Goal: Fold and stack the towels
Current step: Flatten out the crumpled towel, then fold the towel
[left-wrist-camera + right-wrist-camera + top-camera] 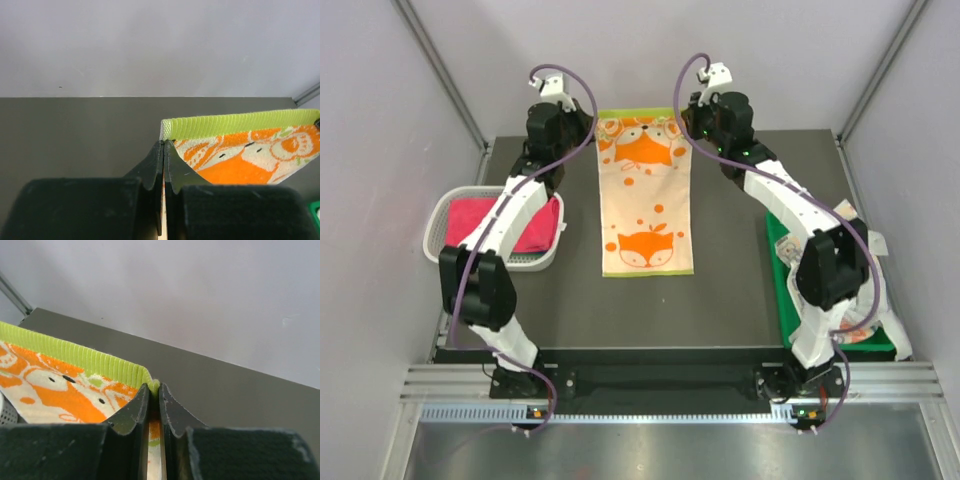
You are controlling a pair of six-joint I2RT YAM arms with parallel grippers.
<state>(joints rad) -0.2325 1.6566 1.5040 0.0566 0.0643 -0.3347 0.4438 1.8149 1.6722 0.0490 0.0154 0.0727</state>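
From the top camera I see the fox-print towel [647, 195] held up lengthwise over the middle of the dark table [740, 300]. Its far edge is raised between the two arms. The left gripper [595, 126] is at the far left corner and the right gripper [683, 120] is at the far right corner. A pink-red towel [480, 222] lies in the white mesh basket [435, 228] on the left side. A green tray [782, 290] stands on the right side, partly hidden behind the right arm.

In the left wrist camera, the left gripper [164, 150] is closed, with both jaws pressed together on the corner of the fox-print towel [240, 155]. Its green ribbed border [225, 125] runs to the right, above the table.

In the right wrist camera, the right gripper [154, 392] is also clamped on the towel's corner. The border folds over just at the fingertips, and the cloth [60, 390] spreads to the left.
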